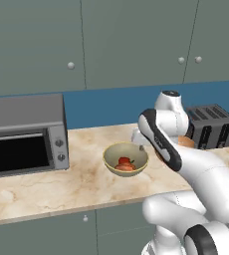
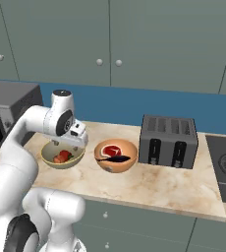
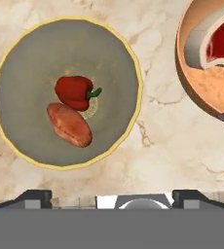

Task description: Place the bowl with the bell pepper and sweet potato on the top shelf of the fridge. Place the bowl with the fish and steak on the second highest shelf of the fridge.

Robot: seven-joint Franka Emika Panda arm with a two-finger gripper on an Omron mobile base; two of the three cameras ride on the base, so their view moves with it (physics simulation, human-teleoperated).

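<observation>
A yellowish-grey bowl (image 3: pixel 31 63) stands on the marble counter and holds a red bell pepper (image 3: pixel 75 91) and a sweet potato (image 3: pixel 69 125). The same bowl (image 1: pixel 111 162) (image 2: pixel 50 158) sits left of an orange bowl (image 2: pixel 105 165) (image 3: pixel 206 90) that carries a steak (image 3: pixel 223 41) and a dark fish (image 2: pixel 114 159). My gripper (image 3: pixel 113 197) (image 2: pixel 71 140) hangs above the counter by the grey bowl's rim. Its fingers are spread wide with nothing between them. The fridge is out of view.
A black toaster (image 2: pixel 168 141) (image 1: pixel 213 124) stands right of the orange bowl. A toaster oven (image 1: pixel 24 134) sits at the counter's left, and a stove top (image 2: pixel 225 167) at the far right. Closed cabinets (image 1: pixel 126 40) hang above.
</observation>
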